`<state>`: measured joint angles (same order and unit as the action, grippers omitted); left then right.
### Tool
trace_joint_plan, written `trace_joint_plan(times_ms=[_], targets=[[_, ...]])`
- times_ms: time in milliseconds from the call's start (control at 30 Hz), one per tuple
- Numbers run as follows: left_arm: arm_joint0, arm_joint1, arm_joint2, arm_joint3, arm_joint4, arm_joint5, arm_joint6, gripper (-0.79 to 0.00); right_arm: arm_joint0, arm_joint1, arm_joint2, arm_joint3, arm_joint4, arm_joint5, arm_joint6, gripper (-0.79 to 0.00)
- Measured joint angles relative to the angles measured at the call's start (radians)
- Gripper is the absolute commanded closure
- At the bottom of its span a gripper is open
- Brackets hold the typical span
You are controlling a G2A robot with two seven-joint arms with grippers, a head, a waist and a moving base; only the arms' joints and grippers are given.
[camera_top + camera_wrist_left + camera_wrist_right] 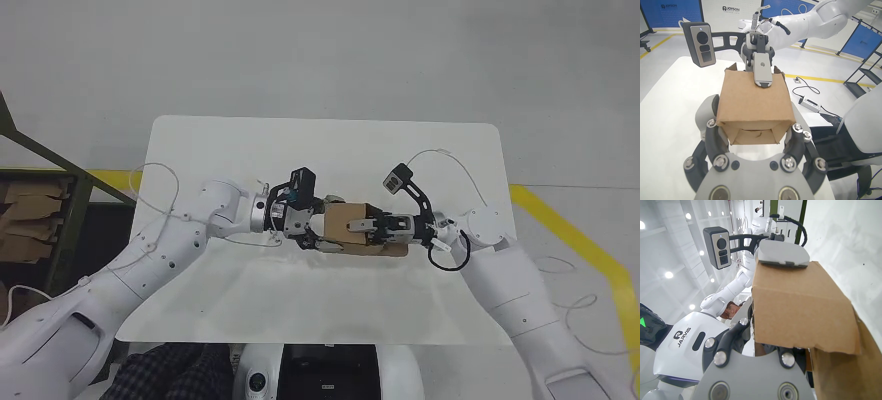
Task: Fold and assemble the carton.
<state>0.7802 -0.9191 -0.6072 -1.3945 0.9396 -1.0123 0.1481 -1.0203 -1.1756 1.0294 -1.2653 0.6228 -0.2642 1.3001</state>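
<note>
The carton was held over the middle of the white surface, between the 2 arms. It was made of brown cardboard and was shaped like a box lying on its side.

The left jaws were open around it at 1 end. Their 2 fingers were held beside 2 opposite side walls, 1 on each side. That end of the carton was open, and folded cardboard was seen deep inside it.

The right jaws were closed on the other end. 1 finger of theirs was laid flat on the top wall, and the other was hidden by the cardboard. 2 small flaps were seen sticking up at that end, 1 on each side of the finger. A loose flap was seen close to the right wrist.

The left arm was stretched in from 1 side of the surface and the right arm from the other, so the jaws were pointed at each other.

Brown cardboard was piled beside the surface, on the left arm's side. A yellow line was painted on the floor on the right arm's side. A black cable and a small grey box were laid on the floor.
</note>
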Motion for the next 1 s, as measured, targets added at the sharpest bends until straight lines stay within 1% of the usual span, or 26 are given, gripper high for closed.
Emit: trace_joint_plan(times_ms=[100, 200, 233, 267, 300, 367, 400, 467, 567, 633, 833, 1000], targets=[[0.003, -0.001, -0.004, -0.001, -0.005, 0.000, -0.003, -0.643, 0.000, -0.001, -0.001, 0.000, 0.002, 0.001, 0.000, 0.000], [0.006, -0.002, -0.007, -0.002, -0.008, 0.000, -0.005, -0.625, 0.001, -0.001, -0.002, 0.001, 0.002, 0.001, 0.000, 0.000], [0.007, -0.002, -0.007, -0.003, -0.010, 0.000, -0.005, -0.606, 0.001, -0.001, -0.002, 0.002, 0.001, 0.001, 0.000, 0.000], [0.008, -0.002, -0.008, -0.003, -0.011, 0.000, -0.006, -0.563, 0.002, -0.001, -0.002, 0.003, 0.002, 0.001, -0.001, -0.028], [0.009, -0.002, -0.009, -0.004, -0.012, 0.000, -0.007, -0.511, 0.002, -0.002, -0.002, 0.003, 0.003, 0.002, -0.002, -0.117], [0.011, -0.002, -0.010, -0.005, -0.015, 0.000, -0.008, -0.406, 0.002, -0.002, -0.002, 0.004, 0.005, 0.002, -0.004, -0.129], [0.012, -0.002, -0.011, -0.005, -0.017, 0.000, -0.009, -0.391, 0.002, -0.002, -0.003, 0.005, 0.006, 0.002, -0.005, -0.126], [0.013, -0.001, -0.012, -0.007, -0.020, 0.000, -0.009, -0.388, 0.003, -0.003, -0.003, 0.005, 0.006, 0.002, -0.006, -0.099], [0.016, -0.001, -0.013, -0.007, -0.021, 0.000, -0.008, -0.391, 0.004, -0.003, -0.003, 0.005, 0.006, 0.002, -0.005, -0.111], [0.017, -0.001, -0.014, -0.006, -0.023, 0.000, -0.008, -0.391, 0.004, -0.003, -0.003, 0.006, 0.006, 0.003, -0.005, -0.105], [0.019, 0.000, -0.015, -0.006, -0.029, 0.000, -0.010, -0.372, 0.006, -0.004, -0.003, 0.007, 0.008, 0.004, -0.006, -0.126], [0.023, 0.003, -0.017, -0.004, -0.033, 0.000, -0.006, -0.363, 0.008, -0.004, 0.002, 0.013, 0.013, 0.004, -0.006, -0.160]])
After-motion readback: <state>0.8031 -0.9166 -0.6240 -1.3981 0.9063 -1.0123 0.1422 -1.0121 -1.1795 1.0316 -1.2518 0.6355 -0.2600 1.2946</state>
